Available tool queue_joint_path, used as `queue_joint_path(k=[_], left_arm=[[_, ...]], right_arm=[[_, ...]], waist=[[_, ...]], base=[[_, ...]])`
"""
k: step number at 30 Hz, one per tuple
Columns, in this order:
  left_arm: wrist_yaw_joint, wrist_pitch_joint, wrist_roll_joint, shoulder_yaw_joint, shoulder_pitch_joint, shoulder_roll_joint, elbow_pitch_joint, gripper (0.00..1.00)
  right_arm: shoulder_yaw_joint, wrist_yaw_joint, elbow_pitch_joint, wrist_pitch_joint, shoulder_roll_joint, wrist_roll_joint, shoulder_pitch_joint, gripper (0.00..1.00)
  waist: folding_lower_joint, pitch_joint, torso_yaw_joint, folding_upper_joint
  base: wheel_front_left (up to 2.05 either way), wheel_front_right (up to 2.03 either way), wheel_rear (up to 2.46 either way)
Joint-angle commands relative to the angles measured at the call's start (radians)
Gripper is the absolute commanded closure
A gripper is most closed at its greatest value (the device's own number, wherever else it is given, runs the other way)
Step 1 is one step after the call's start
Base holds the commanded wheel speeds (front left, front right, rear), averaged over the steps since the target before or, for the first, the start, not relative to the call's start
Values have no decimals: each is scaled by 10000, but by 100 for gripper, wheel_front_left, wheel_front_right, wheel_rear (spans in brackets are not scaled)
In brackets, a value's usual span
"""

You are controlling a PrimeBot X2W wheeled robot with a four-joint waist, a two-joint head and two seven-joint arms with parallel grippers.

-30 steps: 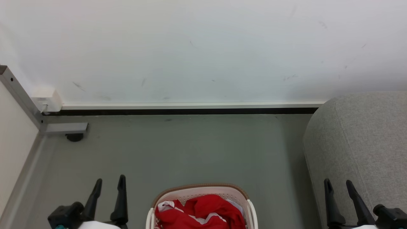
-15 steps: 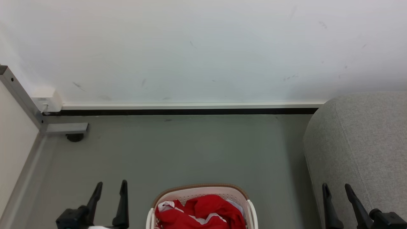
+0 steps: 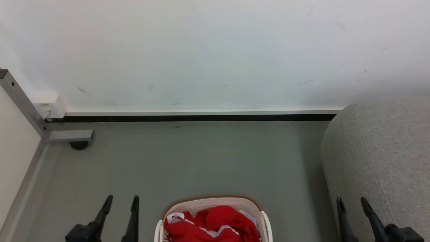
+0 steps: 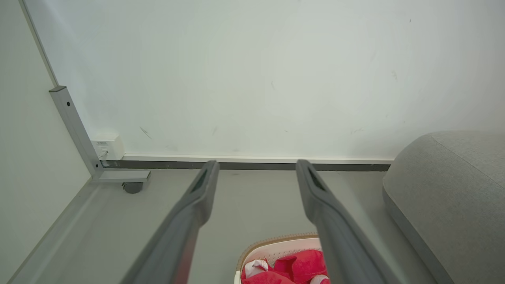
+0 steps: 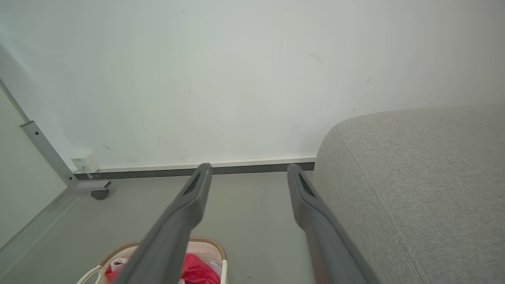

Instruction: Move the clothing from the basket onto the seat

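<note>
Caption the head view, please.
Open left gripper and right gripper flank a cream perforated plastic basket of red white-striped clothing; grey woven-fabric sofa at right.

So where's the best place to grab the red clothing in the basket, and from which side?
Pinch the raised, crumpled fold at the top of the clothing, coming straight down from above: the basket walls ring the pile, so only its top is open. The left gripper, open and nearest the basket, looks the likelier choice.
</note>
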State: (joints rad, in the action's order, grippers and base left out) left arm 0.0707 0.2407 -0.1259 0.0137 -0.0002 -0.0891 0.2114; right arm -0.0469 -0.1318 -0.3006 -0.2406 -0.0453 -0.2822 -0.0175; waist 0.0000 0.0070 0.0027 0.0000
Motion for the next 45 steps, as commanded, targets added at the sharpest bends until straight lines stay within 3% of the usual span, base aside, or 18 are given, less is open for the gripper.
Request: queue_joint_path(k=[1, 10, 31, 36, 45], left_arm=[[12, 103, 282, -20, 96, -16, 3, 0], [117, 255, 976, -96, 155, 39, 70, 0], [407, 243, 1111, 11, -559, -196, 505, 0], [503, 241, 1357, 586, -1423, -579, 1197, 0], [575, 241, 1749, 2244, -3476, -1132, 4038, 0]], right_arm=[[-5, 19, -38, -103, -81, 215, 87, 0], [-105, 19, -143, -271, -85, 600, 69, 0], [-499, 21, 101, -242, -78, -116, -423, 0], [-644, 21, 338, -240, -72, -360, -836, 0], [-965, 21, 782, -238, -69, -593, -1479, 0]], waist=[[0, -2, -7, 0], [0, 21, -72, 0], [0, 983, -793, 0], [0, 1747, -1195, 0], [0, 3147, -1927, 0]], base=[[0, 0, 0], [0, 0, 0], [0, 0, 0], [0, 0, 0], [0, 0, 0]])
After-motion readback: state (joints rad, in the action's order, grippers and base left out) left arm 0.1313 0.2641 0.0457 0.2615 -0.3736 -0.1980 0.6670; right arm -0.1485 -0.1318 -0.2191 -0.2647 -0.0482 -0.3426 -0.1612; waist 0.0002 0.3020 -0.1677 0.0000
